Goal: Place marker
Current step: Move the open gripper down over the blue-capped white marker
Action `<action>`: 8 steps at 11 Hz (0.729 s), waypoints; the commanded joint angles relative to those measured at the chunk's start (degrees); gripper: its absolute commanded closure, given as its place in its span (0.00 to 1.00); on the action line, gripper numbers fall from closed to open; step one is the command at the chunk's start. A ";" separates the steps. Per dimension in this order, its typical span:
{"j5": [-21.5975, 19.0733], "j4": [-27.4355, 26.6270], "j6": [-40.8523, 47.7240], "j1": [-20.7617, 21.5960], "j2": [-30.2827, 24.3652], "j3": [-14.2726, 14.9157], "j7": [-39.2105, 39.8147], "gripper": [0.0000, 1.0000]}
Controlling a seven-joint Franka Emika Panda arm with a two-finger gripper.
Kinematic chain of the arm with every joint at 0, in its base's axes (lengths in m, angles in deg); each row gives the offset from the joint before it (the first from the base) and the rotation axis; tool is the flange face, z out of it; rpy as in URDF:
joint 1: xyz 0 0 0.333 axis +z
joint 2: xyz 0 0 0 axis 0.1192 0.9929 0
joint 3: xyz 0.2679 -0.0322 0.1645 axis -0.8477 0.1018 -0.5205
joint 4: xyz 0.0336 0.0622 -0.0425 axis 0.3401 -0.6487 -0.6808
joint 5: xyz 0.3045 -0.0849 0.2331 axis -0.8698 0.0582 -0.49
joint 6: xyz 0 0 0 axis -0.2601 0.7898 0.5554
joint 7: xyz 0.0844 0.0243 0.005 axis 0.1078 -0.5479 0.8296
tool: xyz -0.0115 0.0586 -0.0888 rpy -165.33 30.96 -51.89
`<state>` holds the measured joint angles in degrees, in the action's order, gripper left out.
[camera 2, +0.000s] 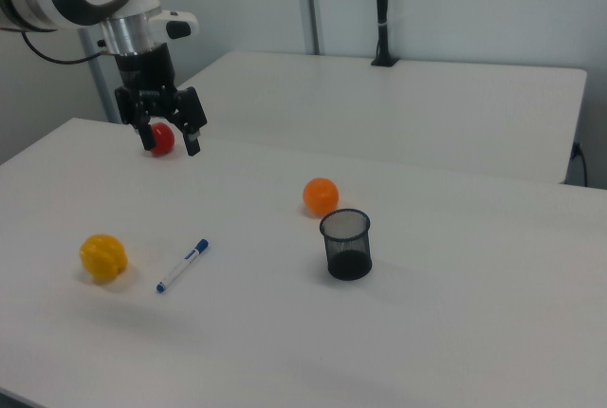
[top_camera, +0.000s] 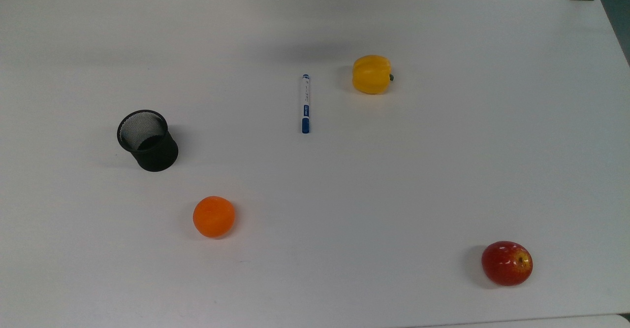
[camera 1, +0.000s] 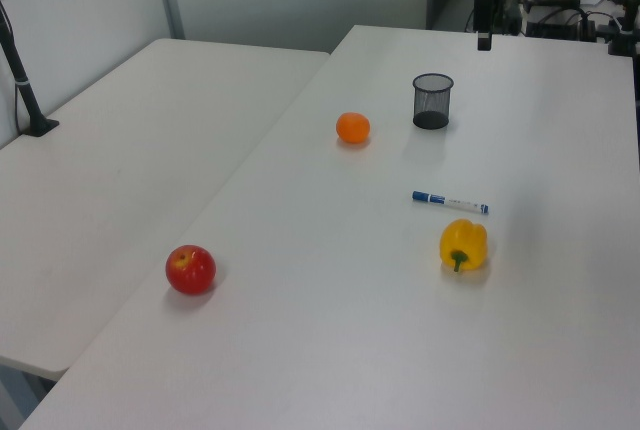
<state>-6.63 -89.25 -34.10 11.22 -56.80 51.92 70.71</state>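
One apple [top_camera: 507,263], orange [top_camera: 213,216], marker [top_camera: 305,103], cup [top_camera: 147,140].

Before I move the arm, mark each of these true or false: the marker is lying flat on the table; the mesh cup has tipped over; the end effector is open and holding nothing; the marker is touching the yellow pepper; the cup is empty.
1. The marker lies flat on the table. True.
2. The mesh cup has tipped over. False: it stands upright with its mouth facing up.
3. The end effector is open and holding nothing. True: it hangs above the table with its fingers spread.
4. The marker is touching the yellow pepper. False: bare table shows between them in the top view.
5. The cup is empty. True: the top view looks into it and nothing is inside.
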 commanded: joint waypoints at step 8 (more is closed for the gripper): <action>-1.19 -1.58 -0.94 2.29 -0.08 -0.10 -3.66 0.00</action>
<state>-6.84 -89.30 -34.10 11.34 -56.60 51.89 70.63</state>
